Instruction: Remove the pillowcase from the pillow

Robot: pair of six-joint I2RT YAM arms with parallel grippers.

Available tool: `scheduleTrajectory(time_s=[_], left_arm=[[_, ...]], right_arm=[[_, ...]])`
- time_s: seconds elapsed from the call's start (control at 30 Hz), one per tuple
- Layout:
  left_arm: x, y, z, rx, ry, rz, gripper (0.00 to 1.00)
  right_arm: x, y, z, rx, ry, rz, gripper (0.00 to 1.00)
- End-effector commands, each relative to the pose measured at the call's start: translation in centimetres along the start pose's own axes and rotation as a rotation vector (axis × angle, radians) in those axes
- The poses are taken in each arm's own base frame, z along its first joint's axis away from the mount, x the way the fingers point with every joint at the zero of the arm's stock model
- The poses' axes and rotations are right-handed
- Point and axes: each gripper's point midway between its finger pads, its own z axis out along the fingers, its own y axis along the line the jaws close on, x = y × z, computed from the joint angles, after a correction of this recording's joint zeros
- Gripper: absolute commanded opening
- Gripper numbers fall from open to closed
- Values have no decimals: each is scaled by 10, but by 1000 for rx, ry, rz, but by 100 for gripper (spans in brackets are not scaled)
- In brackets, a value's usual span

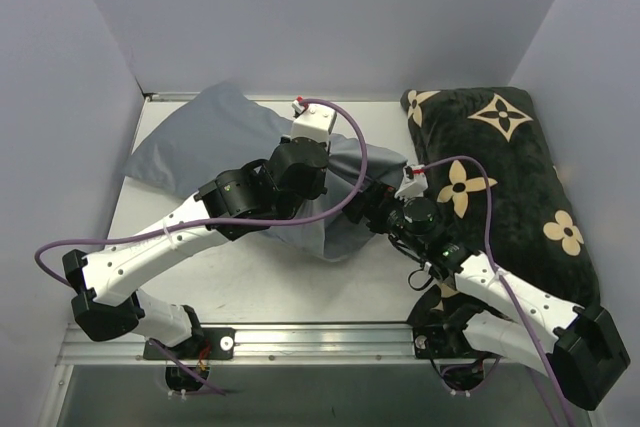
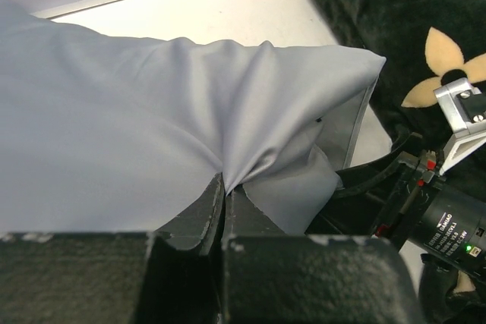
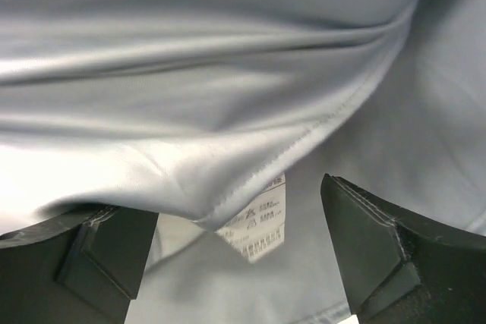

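Note:
The blue-grey pillowcase (image 1: pixel 200 142) hangs limp over the left half of the table, its open end towards the centre. The pillow is not inside it. My left gripper (image 1: pixel 322 187) is shut on a pinched fold of the pillowcase (image 2: pixel 114 111) near the open end, as the left wrist view shows (image 2: pixel 224 187). My right gripper (image 1: pixel 372 209) is open at the case's mouth. In the right wrist view (image 3: pixel 235 202) its fingers straddle the stitched hem (image 3: pixel 304 138) and a white care label (image 3: pixel 262 225) without closing on them.
A large black cushion with beige flower motifs (image 1: pixel 500 177) lies along the right side, close behind my right arm; it also shows in the left wrist view (image 2: pixel 395 13). White tabletop (image 1: pixel 250 287) shows in front. Grey walls enclose the back and sides.

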Motion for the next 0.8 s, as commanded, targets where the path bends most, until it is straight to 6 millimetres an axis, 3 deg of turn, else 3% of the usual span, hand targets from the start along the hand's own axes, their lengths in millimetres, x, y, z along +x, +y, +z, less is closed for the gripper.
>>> scheduleTrajectory(time_s=[0.0,0.23,0.63,0.73,0.77], left_arm=[[-39,-5,-19,50,-99,-79,0],[-40,-9,-20,59,-98,-77,0],[-35,-9,-17,51,-85,-68,0],[-34,-11,-17,59,-80,-70,0],[-33,-13,-16,63,-78,-70,0]], right_arm=[[-39,33,-2,-133,-168,56,90],[-47,57,4,-256,-197,108,95],[-72,85,-22,-363,-292,117,100],[-76,95,-19,-375,-278,108,100],[-67,88,-10,-341,-234,106,100]])
